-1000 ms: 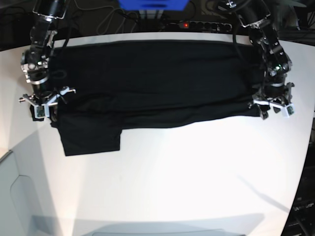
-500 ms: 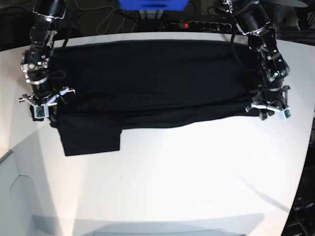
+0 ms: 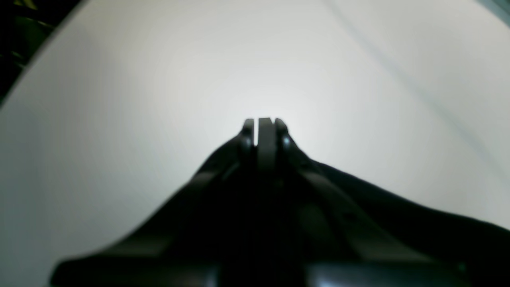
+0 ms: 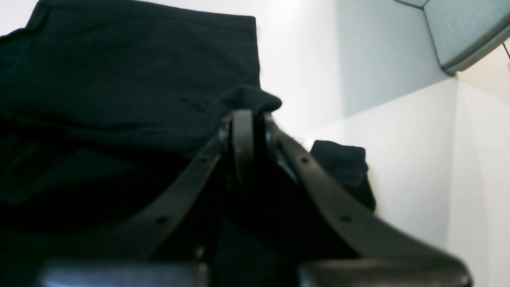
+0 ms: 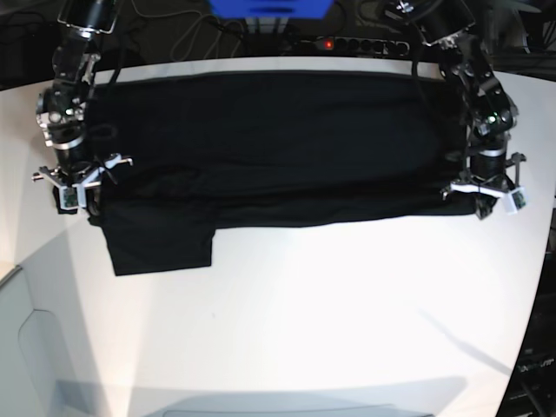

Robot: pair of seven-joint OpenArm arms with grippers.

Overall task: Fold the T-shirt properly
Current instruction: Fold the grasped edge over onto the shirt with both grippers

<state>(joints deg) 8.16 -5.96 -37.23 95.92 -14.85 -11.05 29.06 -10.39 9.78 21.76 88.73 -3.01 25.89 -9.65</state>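
Note:
The black T-shirt (image 5: pixel 278 139) lies spread across the far half of the white table (image 5: pixel 304 304), plain side up. One sleeve sticks out toward the front at the left (image 5: pixel 161 243); no print or label shows. My left gripper (image 5: pixel 489 207) is at the shirt's right front corner. In the left wrist view it (image 3: pixel 265 123) is shut, with black cloth (image 3: pixel 398 215) trailing from it over the table. My right gripper (image 5: pixel 74 195) is at the shirt's left edge. In the right wrist view it (image 4: pixel 243 115) is shut on a bunched fold of the shirt (image 4: pixel 119 59).
A power strip with a red light (image 5: pixel 347 43) and a blue object (image 5: pixel 269 7) sit behind the table's far edge. A grey panel (image 5: pixel 17 347) lies at the front left and also shows in the right wrist view (image 4: pixel 470 32). The table's right edge is close to my left gripper.
My left gripper has risen a little and has just closed on the shirt's right front corner. The right gripper has hardly moved.

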